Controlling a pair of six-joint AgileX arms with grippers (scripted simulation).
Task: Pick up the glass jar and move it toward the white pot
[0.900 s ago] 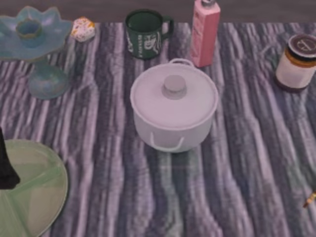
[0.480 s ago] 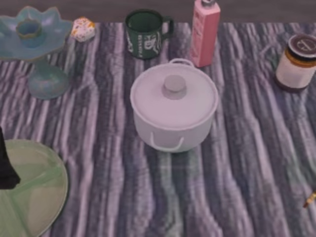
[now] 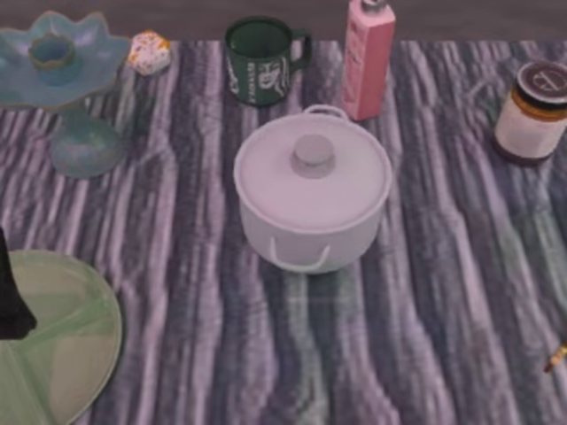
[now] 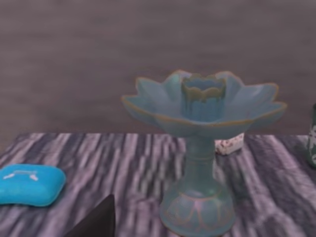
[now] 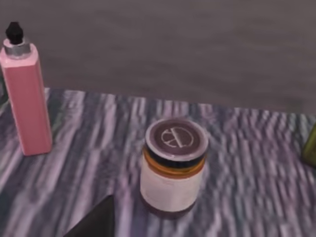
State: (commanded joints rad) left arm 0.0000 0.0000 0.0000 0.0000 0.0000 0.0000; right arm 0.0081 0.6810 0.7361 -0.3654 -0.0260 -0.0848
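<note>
The glass jar [image 3: 532, 112] stands upright at the table's far right, with whitish contents, an amber band and a dark labelled lid. The right wrist view shows the glass jar [image 5: 173, 168] a short way ahead of my right gripper [image 5: 94, 222], apart from it; only a dark corner of the gripper shows. In the top view the right arm [image 3: 555, 358] does not show. The white pot [image 3: 312, 193], lidded with a grey knob, sits mid-table, well left of the jar. My left arm [image 3: 11, 305] is parked at the left edge.
A tall pink bottle [image 3: 368, 57] and a dark green mug [image 3: 261, 60] stand behind the pot. A blue pedestal dish [image 3: 62, 84] and a small patterned cube [image 3: 149, 51] are at the far left. A green plate [image 3: 62, 336] lies front left. A blue bar [image 4: 29, 184] lies near the dish.
</note>
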